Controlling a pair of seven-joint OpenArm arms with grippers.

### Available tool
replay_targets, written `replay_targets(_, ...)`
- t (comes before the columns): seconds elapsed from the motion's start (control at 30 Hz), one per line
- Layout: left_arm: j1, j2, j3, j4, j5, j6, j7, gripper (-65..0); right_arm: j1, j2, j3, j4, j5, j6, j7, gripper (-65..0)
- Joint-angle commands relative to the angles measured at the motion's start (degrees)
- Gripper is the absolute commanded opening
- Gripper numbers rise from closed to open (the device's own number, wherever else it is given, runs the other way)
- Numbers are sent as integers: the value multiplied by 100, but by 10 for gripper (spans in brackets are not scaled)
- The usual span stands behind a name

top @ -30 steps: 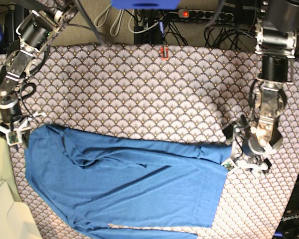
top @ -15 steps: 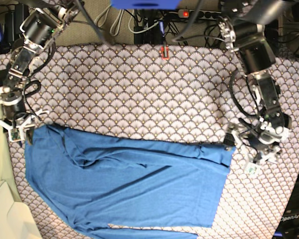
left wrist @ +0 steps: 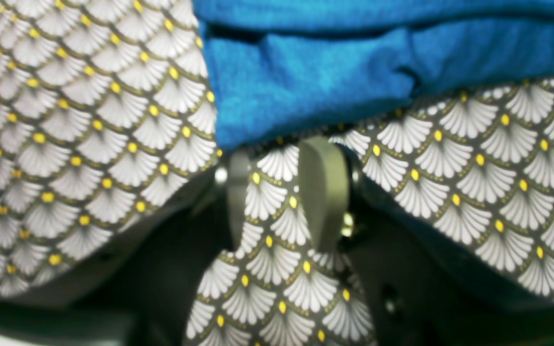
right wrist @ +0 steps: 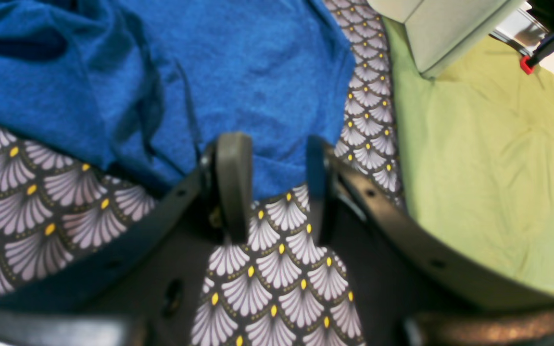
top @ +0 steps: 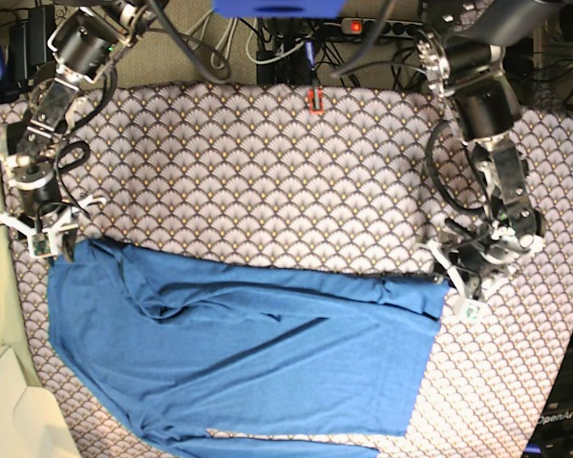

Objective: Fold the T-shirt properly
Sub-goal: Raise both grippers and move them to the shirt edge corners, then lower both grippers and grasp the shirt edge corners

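You're early in the fold. The T-shirt (top: 239,358) lies on the near half of the scallop-patterned tablecloth (top: 267,162), one straight edge running across the middle, the body wrinkled near the left of the base view, its lower part cut off by the frame. No tidy rectangle yet; most of the folding is left, by my read.

Left gripper (left wrist: 282,192) sits at the shirt's corner on the base view's right. Wrist view: jaws part-way apart, only tablecloth between them, blue corner just beyond the tips, so nothing gripped.

Right gripper (right wrist: 272,185) is at the opposite corner. Jaws apart, shirt edge lying between the tips; it's not pinched. Green sheet (right wrist: 488,158) just past the cloth edge.

Versus the earlier base frames: the left arm has swung in and tilted toward the corner, jaws narrowed from wide. Right gripper has shifted slightly up along the cloth edge. Shirt unchanged.
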Motion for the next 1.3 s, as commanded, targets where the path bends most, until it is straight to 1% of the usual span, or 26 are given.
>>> replay_targets(0.0, -189, -57, -10, 70, -121, 25, -338, -386, 99, 83, 2, 130, 115, -64, 160, -446)
replay_targets(0.1, -92, -13, -283, 44, -112, 38, -698, -275, 99, -13, 2, 122, 115, -64, 160, -446)
replay_targets(0.17, -83, 14, -362, 35, -139, 293, -865, -217, 99, -31, 2, 104, 124, -64, 160, -446)
replay_targets(0.23, -66, 58, -362, 26, -139, 645, -1032, -189, 90, -40, 2, 95, 335, -64, 160, -446)
replay_targets(0.3, -66, 58, -362, -70, -147, 926, -1190, -180, 29, -40, 2, 95, 687, -64, 142, -446)
replay_targets(0.37, -83, 67, -362, -440, -156, 1067, -1375, -179, -15, -31, -16, 122, 880, -64, -25, -446)
replay_targets(0.47, -127, 67, -362, -993, -165, 1084, -1727, -179, -7, -13, -16, 122, 889, -64, -210, -446)
replay_targets(0.53, -189, 119, -362, -1257, -165, 1119, -2008, -179, -7, -5, -16, 122, 889, -64, -227, -446)
replay_targets(0.67, -224, 225, -388, -1477, -165, 1128, -2324, -178, -7, 4, -16, 122, 889, -64, -227, -446)
replay_targets(0.83, -321, 339, -397, -1486, -165, 1128, -2351, -178, 11, 4, -16, 104, 889, -64, -227, -446)
replay_targets(1.27, -338, 304, -415, -1486, -165, 1137, -2351, -179, 29, 57, -33, 95, 889, -64, -227, -446)
